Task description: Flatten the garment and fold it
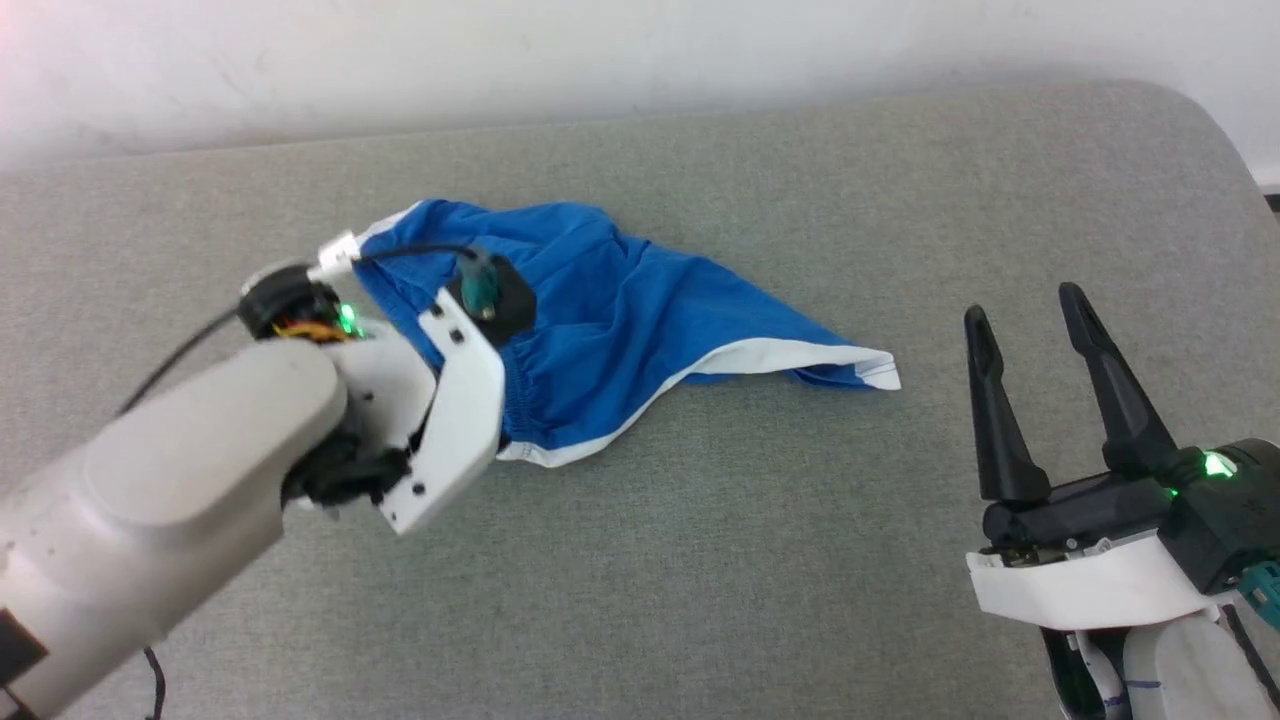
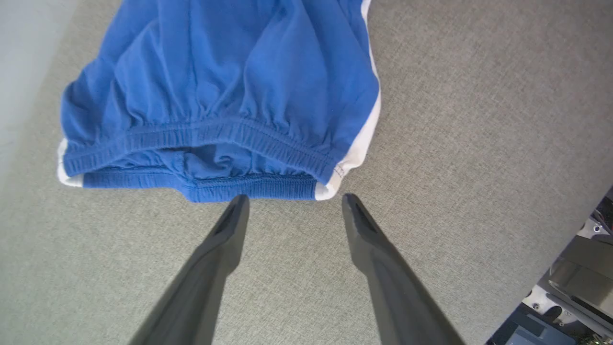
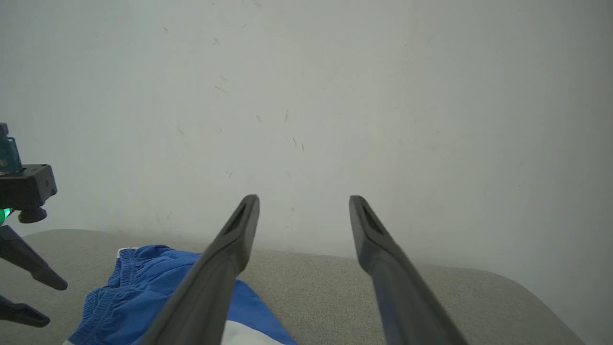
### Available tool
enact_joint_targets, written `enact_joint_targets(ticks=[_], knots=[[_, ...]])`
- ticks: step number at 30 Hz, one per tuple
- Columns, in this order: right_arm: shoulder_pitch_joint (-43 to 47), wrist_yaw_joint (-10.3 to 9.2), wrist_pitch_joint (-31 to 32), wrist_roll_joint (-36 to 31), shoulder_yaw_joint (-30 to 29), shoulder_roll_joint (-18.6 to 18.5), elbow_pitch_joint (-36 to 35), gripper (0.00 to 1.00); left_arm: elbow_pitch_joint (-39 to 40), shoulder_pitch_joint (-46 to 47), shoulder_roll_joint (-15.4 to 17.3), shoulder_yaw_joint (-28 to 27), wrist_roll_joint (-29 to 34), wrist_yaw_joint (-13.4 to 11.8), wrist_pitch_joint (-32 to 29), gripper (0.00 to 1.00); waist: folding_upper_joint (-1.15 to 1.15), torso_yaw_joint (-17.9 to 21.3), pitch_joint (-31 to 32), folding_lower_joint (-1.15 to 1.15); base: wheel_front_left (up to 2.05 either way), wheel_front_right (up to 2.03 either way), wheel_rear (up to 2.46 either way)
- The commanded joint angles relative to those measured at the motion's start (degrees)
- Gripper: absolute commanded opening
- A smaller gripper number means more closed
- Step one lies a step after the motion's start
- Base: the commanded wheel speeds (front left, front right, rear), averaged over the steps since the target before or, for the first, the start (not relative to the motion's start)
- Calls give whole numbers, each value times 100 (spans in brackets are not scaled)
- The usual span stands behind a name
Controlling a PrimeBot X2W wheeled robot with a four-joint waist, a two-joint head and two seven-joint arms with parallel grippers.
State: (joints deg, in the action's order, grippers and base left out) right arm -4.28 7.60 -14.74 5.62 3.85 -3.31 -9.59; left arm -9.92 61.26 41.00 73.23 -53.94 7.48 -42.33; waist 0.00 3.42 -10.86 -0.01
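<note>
The garment (image 1: 620, 310) is a pair of bright blue shorts with white trim. It lies crumpled and partly spread on the grey padded surface, left of centre. In the left wrist view its gathered waistband (image 2: 215, 136) faces my left gripper (image 2: 293, 201). That gripper is open, with its tips just short of the waistband's edge and nothing between them. In the head view my left wrist (image 1: 450, 400) covers the near left part of the shorts. My right gripper (image 1: 1023, 305) hovers open and empty at the lower right, well clear of the garment's white-trimmed leg tip (image 1: 870, 368).
The grey padded surface (image 1: 700, 550) stretches wide in front and to the right of the shorts. A white wall (image 1: 600, 50) runs along its far edge. The right wrist view catches the garment (image 3: 143, 282) low left and my left gripper (image 3: 52, 303) at the left edge.
</note>
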Motion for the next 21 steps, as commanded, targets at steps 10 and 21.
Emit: enact_joint_targets(ticks=[10, 21], knots=[[-179, -11, -26, 56, 31, 24, 0, 100, -115, -433, -172, 12, 159, 1, 66, 100, 0, 288, -433, 1, 0, 0, 0], [-200, -11, -26, 58, -42, 11, 200, 100, -429, -611, -284, 12, 182, 1, 686, 0, 0, 196, -425, 1, 0, 0, 0]])
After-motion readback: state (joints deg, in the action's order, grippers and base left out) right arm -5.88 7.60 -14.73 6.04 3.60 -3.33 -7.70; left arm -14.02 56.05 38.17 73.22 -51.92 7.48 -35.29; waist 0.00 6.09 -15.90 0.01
